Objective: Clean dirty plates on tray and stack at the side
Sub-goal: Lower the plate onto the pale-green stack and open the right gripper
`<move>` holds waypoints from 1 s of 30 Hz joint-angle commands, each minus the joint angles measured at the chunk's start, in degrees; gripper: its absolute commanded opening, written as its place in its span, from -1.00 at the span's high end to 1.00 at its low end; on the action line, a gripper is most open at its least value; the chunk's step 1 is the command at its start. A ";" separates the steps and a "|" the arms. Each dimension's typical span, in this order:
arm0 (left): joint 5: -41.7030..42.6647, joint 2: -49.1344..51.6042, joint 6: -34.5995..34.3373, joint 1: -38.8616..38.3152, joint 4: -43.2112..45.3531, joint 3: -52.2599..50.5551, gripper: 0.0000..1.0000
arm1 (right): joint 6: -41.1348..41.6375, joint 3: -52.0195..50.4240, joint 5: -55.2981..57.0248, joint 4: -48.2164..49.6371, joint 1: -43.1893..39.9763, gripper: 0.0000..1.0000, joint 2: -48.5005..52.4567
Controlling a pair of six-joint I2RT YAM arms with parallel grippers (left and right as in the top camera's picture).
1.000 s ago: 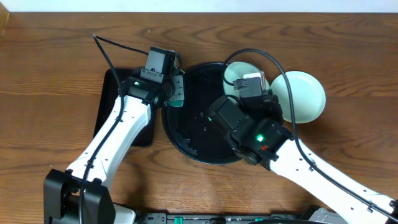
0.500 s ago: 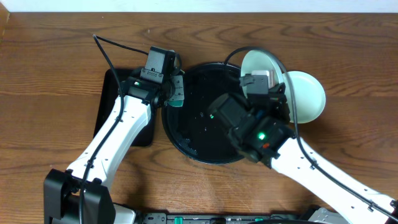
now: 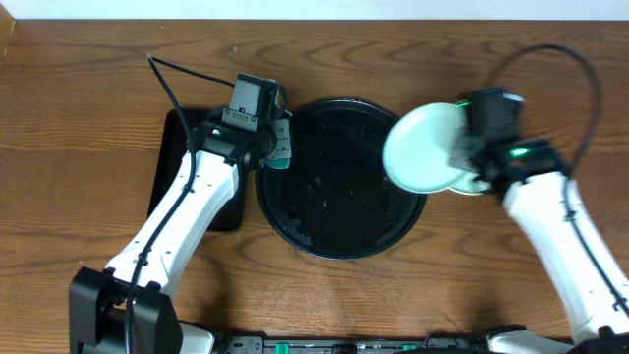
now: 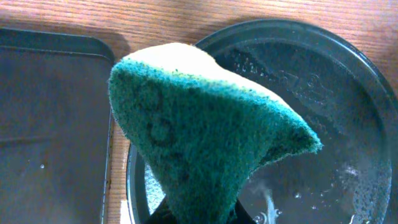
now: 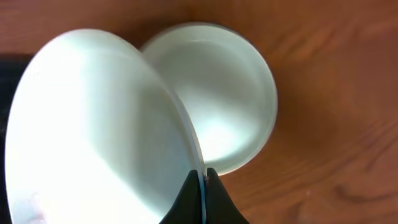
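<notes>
My right gripper is shut on the rim of a pale mint-teal plate and holds it tilted above the right rim of the round black tray. In the right wrist view the fingers pinch the held plate. A second mint-teal plate lies on the wood just beyond it. My left gripper is shut on a green and yellow sponge over the tray's left rim. The tray looks wet and holds no plate. The yellow plate is out of view.
A rectangular black tray lies left of the round tray, under my left arm; it also shows in the left wrist view. Black cables run over the table at back left and from my right arm.
My right arm has swung to the right, carrying the plate from the tray's back right out over its right rim, beside the plate on the table. The left arm has not moved.
</notes>
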 commanded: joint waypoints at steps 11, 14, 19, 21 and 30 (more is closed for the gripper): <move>-0.94 0.79 0.33 0.31 0.24 -0.87 0.85 | -6.08 -2.58 -12.81 -1.66 -22.93 0.97 3.61; -0.92 0.79 0.35 0.52 0.02 -0.85 0.85 | -6.25 -4.02 -12.83 0.96 -22.97 0.98 6.91; -0.28 0.76 0.76 3.48 -3.43 0.68 0.85 | -6.25 -4.42 -12.85 4.46 -22.97 0.93 13.86; 1.60 0.76 2.05 5.31 -5.27 1.60 0.85 | -6.25 -4.42 -12.85 5.79 -22.97 0.79 15.78; 3.87 0.68 5.90 14.97 -11.93 3.54 0.85 | -6.25 -0.87 -15.65 5.70 -22.95 0.26 13.92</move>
